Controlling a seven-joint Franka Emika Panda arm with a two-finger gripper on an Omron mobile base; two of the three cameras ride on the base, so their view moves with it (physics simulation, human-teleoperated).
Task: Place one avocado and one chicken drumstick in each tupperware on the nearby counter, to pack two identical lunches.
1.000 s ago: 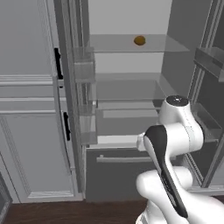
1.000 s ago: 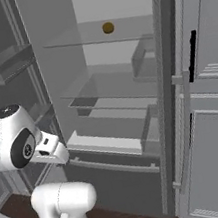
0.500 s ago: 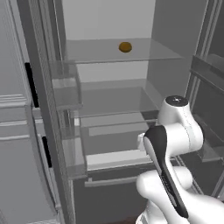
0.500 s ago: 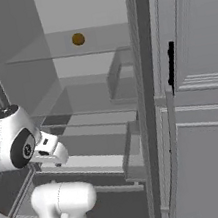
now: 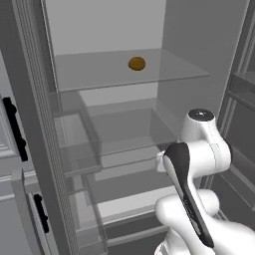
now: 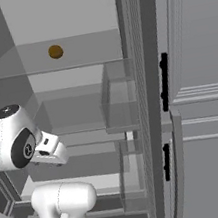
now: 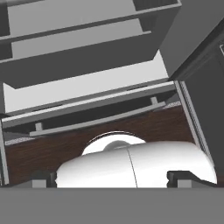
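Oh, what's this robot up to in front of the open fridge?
The white arm is facing an open fridge. One avocado sits alone on the upper glass shelf, well above the arm. The gripper is open and empty, pointing down toward the floor and the fridge's lower drawers. Nothing has been picked up yet.
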